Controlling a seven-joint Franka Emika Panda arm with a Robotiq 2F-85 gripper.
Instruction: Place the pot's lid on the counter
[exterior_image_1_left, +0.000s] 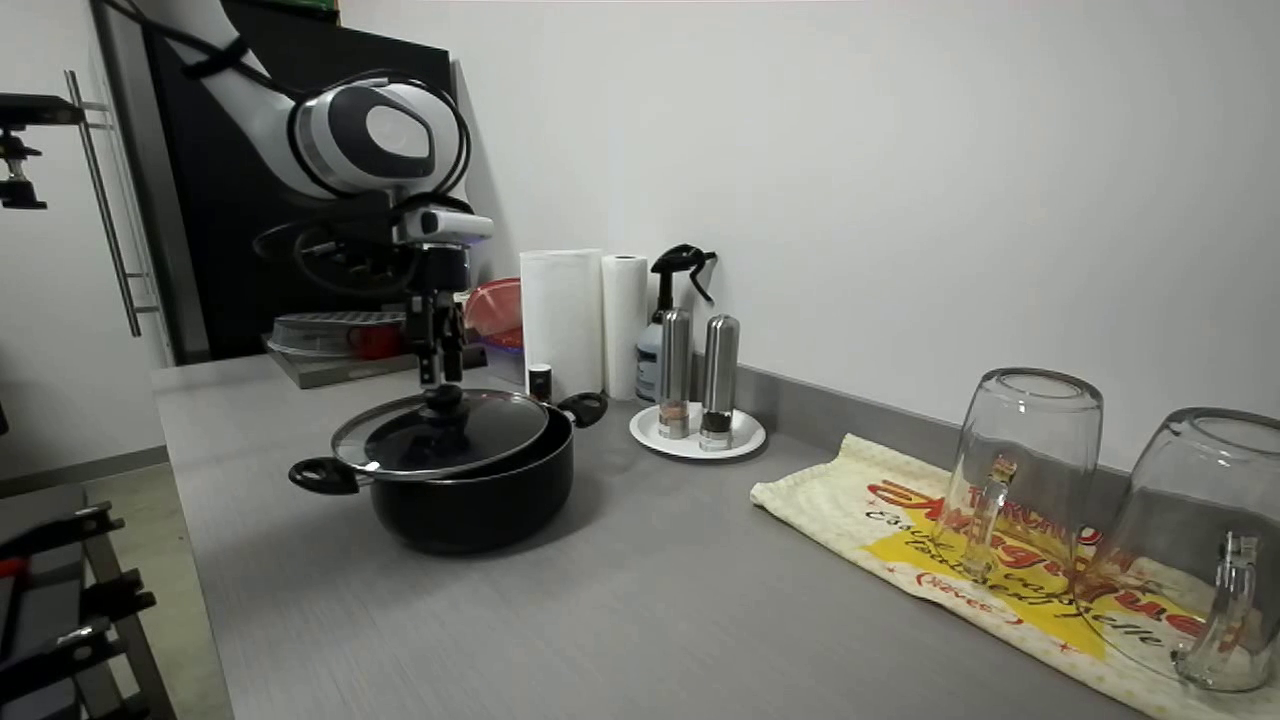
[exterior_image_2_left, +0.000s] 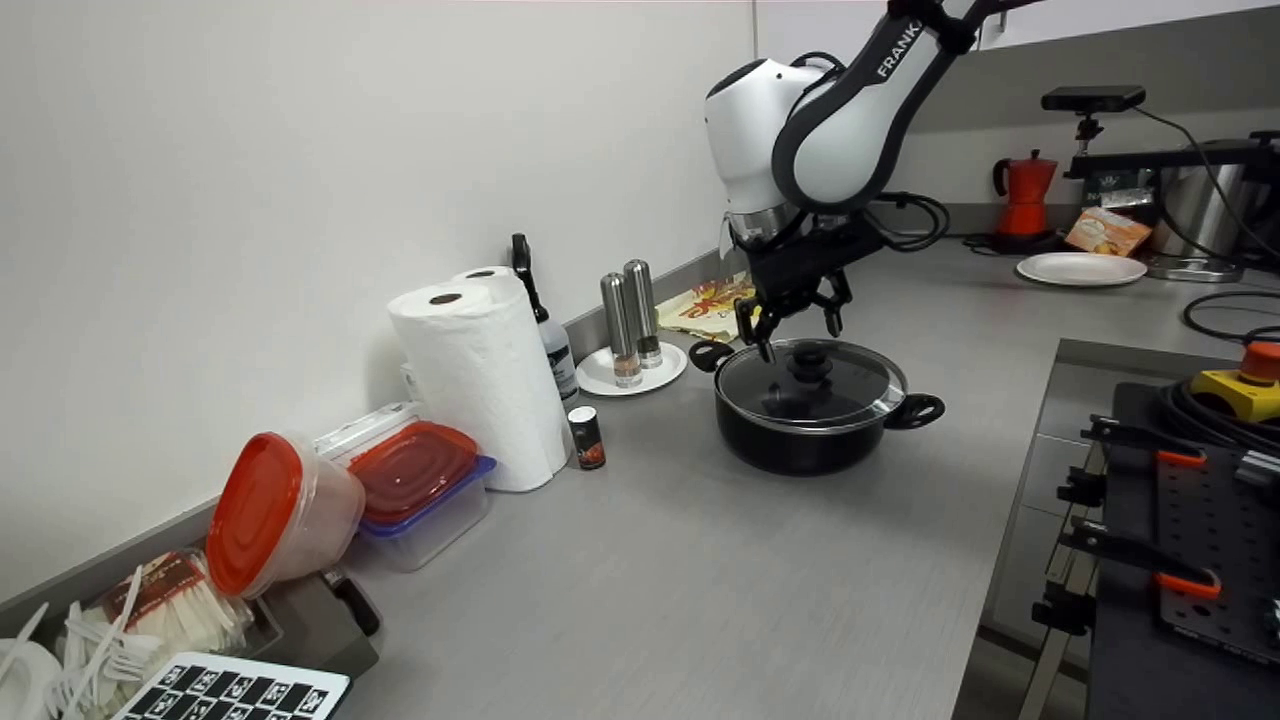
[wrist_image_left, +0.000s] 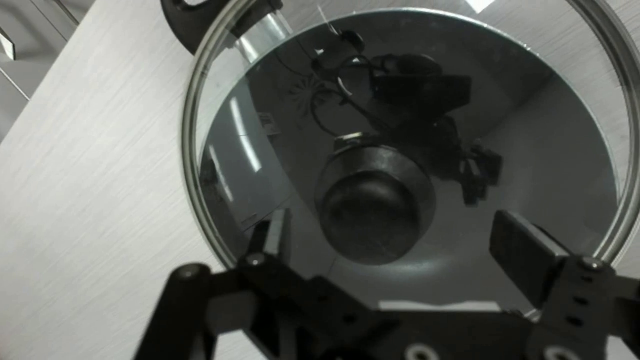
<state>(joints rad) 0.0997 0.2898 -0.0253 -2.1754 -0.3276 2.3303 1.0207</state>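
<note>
The pot (exterior_image_1_left: 475, 515) and the gripper (wrist_image_left: 392, 225) are coloured black. The lid (exterior_image_2_left: 808, 402) is tinted dark and edged with silver. The counter (exterior_image_1_left: 700, 620) is coloured grey. Red and black letters are printed on the cream-and-yellow cloth (exterior_image_1_left: 845, 482). The board (exterior_image_2_left: 235, 695) is patterned in black-and-white checks.

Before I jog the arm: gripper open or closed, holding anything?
Gripper: open, holding nothing; the black knob on the lid is ungripped.

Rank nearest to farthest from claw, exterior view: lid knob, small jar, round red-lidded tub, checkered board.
1. Lid knob: just below the claw.
2. Small jar: white cap, frame left.
3. Round red-lidded tub: tilted, farther left.
4. Checkered board: bottom left of frame.
</note>
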